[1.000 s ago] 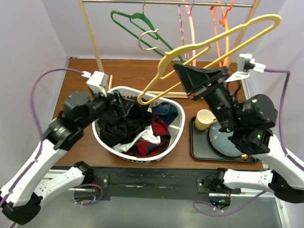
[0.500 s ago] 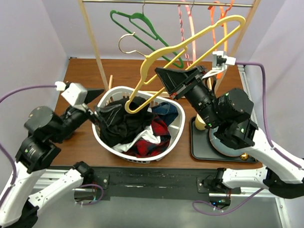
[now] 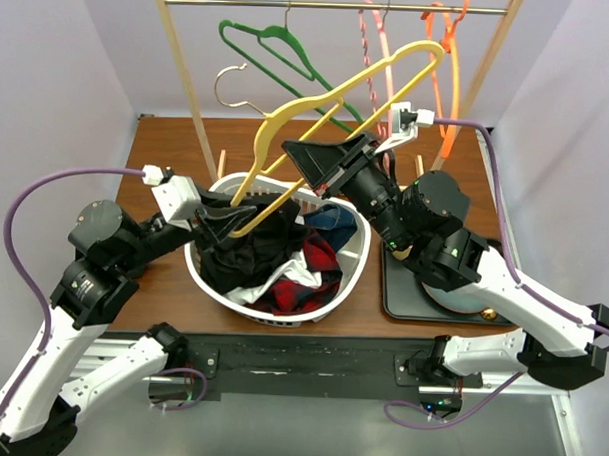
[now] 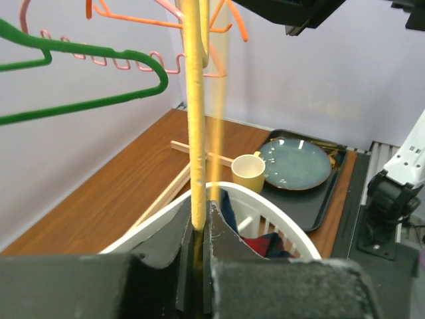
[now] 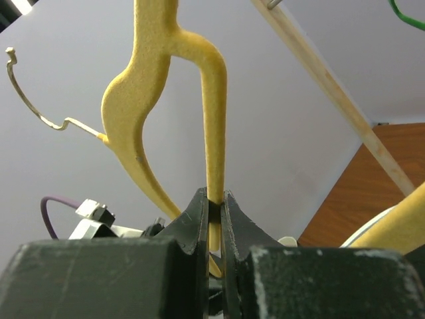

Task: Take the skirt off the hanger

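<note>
A yellow hanger (image 3: 319, 96) with a metal hook hangs in the air above the white laundry basket (image 3: 348, 280), tilted up toward the right. My right gripper (image 3: 290, 147) is shut on one of its thin bars (image 5: 212, 119). My left gripper (image 3: 235, 218) is shut on the hanger's lower end (image 4: 194, 119), just over the basket's near-left rim. The black skirt (image 3: 233, 256) lies crumpled in the left of the basket, on top of red, white and blue clothes. No cloth shows on the hanger.
A wooden rack (image 3: 180, 74) at the back carries a green hanger (image 3: 281, 52) and pink and orange hangers (image 3: 451, 53). Right of the basket a black tray (image 4: 332, 199) holds a blue plate (image 4: 295, 163) and a yellow cup (image 4: 249, 171).
My left gripper left the black skirt in the basket, drew back open, then closed on the hanger's lower end. My right arm carried the hanger left and lower.
</note>
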Tool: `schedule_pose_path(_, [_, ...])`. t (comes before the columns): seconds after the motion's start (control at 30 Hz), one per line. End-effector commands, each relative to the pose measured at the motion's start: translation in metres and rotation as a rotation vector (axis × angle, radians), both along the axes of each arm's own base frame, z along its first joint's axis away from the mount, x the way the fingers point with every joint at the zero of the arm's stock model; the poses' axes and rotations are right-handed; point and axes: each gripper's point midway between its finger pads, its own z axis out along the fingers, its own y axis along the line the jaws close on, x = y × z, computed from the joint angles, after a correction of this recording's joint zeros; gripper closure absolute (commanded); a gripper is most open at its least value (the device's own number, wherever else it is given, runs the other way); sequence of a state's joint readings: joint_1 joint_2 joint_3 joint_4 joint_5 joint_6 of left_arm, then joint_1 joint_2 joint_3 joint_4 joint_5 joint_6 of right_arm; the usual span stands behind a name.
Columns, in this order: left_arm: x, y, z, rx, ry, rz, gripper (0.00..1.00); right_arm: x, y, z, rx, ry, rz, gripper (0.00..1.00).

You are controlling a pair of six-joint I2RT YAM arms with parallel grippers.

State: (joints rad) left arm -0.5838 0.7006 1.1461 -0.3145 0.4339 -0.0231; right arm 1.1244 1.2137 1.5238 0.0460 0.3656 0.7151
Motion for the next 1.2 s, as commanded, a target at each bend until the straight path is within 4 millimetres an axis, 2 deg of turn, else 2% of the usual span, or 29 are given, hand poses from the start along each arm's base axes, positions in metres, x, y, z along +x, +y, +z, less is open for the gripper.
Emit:
schedule_pose_path(0.0, [-0.005,0.008,0.004,-0.009,-0.040,0.020,1.00,-0.011,-0.018,0.034,0.135,-0.053,0.019,1.00])
schedule_pose_path(0.03, [-0.007,0.014,0.006,-0.020,-0.043,0.048,1.00,-0.013,-0.019,0.037,0.141,-0.070,0.023,0.99])
schedule_pose_path(0.13, [-0.010,0.030,0.005,-0.030,-0.031,0.115,1.00,-0.017,-0.025,0.041,0.130,-0.099,0.018,0.59])
schedule_pose_path(0.17, [-0.012,0.035,0.009,-0.040,-0.027,0.136,1.00,-0.017,-0.027,0.042,0.125,-0.104,0.014,0.40])
schedule_pose_path(0.2, [-0.011,0.044,0.005,-0.037,-0.006,0.182,1.00,-0.019,-0.034,0.046,0.126,-0.113,0.003,0.34])
schedule_pose_path(0.27, [-0.012,0.057,0.009,-0.054,0.021,0.245,1.00,-0.016,-0.041,0.040,0.110,-0.105,-0.028,0.21])
schedule_pose_path(0.3, [-0.008,0.068,0.003,-0.046,0.053,0.312,1.00,-0.015,-0.046,0.039,0.105,-0.106,-0.046,0.18])
schedule_pose_path(0.33, [-0.006,0.074,0.003,-0.046,0.067,0.345,1.00,-0.018,-0.058,0.041,0.114,-0.106,-0.062,0.13])
schedule_pose_path(0.37, [-0.008,0.080,0.009,-0.064,0.076,0.372,1.00,-0.016,-0.061,0.033,0.099,-0.097,-0.079,0.04])
schedule_pose_path(0.4, [-0.005,0.087,0.001,-0.047,0.112,0.416,1.00,-0.012,-0.069,0.029,0.097,-0.085,-0.118,0.02])
schedule_pose_path(0.47, [-0.005,0.095,0.005,-0.058,0.142,0.457,1.00,-0.013,-0.085,0.025,0.101,-0.078,-0.150,0.01])
schedule_pose_path(0.57, [0.004,0.105,-0.008,-0.053,0.229,0.546,1.00,-0.015,-0.105,0.025,0.112,-0.082,-0.196,0.01])
schedule_pose_path(0.7, [0.017,0.128,-0.031,-0.029,0.330,0.722,1.00,-0.016,-0.121,0.025,0.094,-0.093,-0.233,0.01])
schedule_pose_path(0.8, [0.021,0.136,-0.037,-0.022,0.370,0.792,1.00,-0.018,-0.132,0.024,0.095,-0.095,-0.257,0.01])
schedule_pose_path(1.0, [0.039,0.131,-0.055,0.059,0.455,0.849,1.00,-0.015,-0.143,0.019,0.093,-0.083,-0.297,0.01])
schedule_pose_path(1.1, [0.052,0.129,-0.050,0.075,0.459,0.881,1.00,-0.016,-0.141,0.016,0.079,-0.088,-0.292,0.01])
schedule_pose_path(1.13, [0.055,0.129,-0.041,0.071,0.443,0.886,1.00,-0.016,-0.142,0.015,0.079,-0.087,-0.293,0.01])
schedule_pose_path(1.17, [0.066,0.127,-0.043,0.102,0.450,0.915,1.00,-0.016,-0.142,0.014,0.076,-0.089,-0.296,0.01])
